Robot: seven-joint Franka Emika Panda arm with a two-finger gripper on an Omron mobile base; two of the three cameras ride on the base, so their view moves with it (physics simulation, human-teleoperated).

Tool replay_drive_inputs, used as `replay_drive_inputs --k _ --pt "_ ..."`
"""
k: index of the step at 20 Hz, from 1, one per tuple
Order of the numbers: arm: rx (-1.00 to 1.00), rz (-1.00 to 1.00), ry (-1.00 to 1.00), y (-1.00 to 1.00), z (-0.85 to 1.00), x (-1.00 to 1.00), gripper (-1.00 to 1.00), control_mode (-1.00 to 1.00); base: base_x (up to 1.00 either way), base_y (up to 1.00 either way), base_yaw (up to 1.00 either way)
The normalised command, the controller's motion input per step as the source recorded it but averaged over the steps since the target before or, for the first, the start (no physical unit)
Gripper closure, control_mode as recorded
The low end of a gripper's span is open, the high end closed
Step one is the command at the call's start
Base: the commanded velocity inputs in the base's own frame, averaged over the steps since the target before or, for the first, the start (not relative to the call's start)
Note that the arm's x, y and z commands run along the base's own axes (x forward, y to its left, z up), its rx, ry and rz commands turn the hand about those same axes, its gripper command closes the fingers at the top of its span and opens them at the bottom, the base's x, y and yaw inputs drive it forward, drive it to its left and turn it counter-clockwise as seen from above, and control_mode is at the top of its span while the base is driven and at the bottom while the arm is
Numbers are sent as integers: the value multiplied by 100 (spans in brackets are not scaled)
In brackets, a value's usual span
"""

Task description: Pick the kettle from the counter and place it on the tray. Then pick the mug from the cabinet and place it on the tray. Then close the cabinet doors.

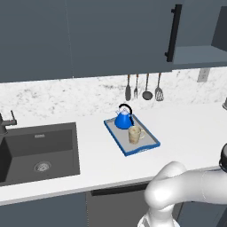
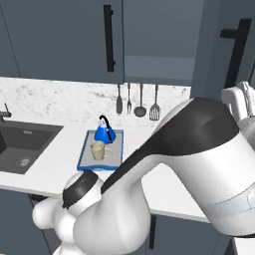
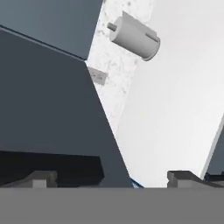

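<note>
The kettle (image 1: 123, 120) and mug (image 1: 135, 134) are seen on the tray (image 1: 149, 143), kettle farther back. The gripper (image 3: 111, 177) is spread open beside a door (image 3: 48, 113).

- The gripper (image 3: 112, 178) shows just two dark finger tips (image 3: 40, 178) at the hand view's bottom edge, spread wide apart; the rest is cut off.
- The cabinet door (image 3: 52, 113) beside the left tip is cropped by the left edge, its handle in view.
- The sink (image 1: 37, 153), far from the gripper, is cropped at the left.
- The utensils (image 1: 143, 88) are clear enough to identify.
</note>
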Motion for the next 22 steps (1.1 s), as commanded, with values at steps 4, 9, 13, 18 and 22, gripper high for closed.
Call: replay_drive_inputs --k 4,9,13,18,22 --pt "0 8 0 78 -17 38 -100 -100 0 0 0" --pt "0 7 0 75 -9 45 -100 -100 0 0 0" --pt "0 7 -4 77 -14 42 -100 -100 0 0 0" --pt "1 7 -17 80 -24 38 -100 -100 0 0 0" --pt "3 6 -28 79 -28 42 -100 -100 0 0 0"
